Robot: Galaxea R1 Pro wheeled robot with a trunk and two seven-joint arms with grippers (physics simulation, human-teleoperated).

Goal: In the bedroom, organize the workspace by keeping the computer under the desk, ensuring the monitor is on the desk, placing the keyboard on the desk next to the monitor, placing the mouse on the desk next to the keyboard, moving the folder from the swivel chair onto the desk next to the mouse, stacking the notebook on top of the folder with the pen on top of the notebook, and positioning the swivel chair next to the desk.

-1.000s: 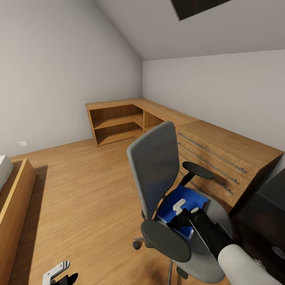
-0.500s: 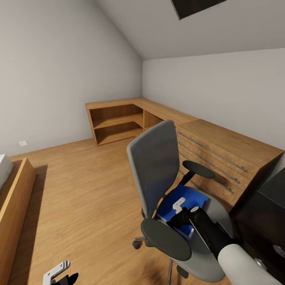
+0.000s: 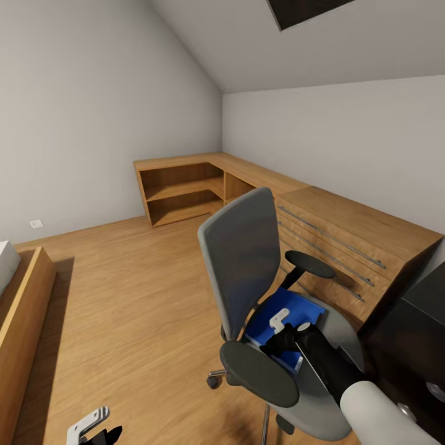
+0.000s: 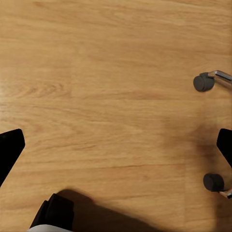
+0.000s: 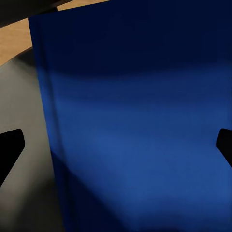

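On the swivel chair (image 3: 247,259) seat: folder (image 3: 278,321), bright blue, lying flat between the black armrests. Right pincer (image 5: 116,145): poised directly above the folder, jaws spread wide, holding nothing. Left pincer (image 4: 116,150): low over the wood floor (image 4: 96,87), jaws apart, empty, near the chair's castors (image 4: 203,83). Beside the chair: light-wood cabinet (image 3: 346,247) with drawers. At far right: black drawer unit (image 3: 414,346).
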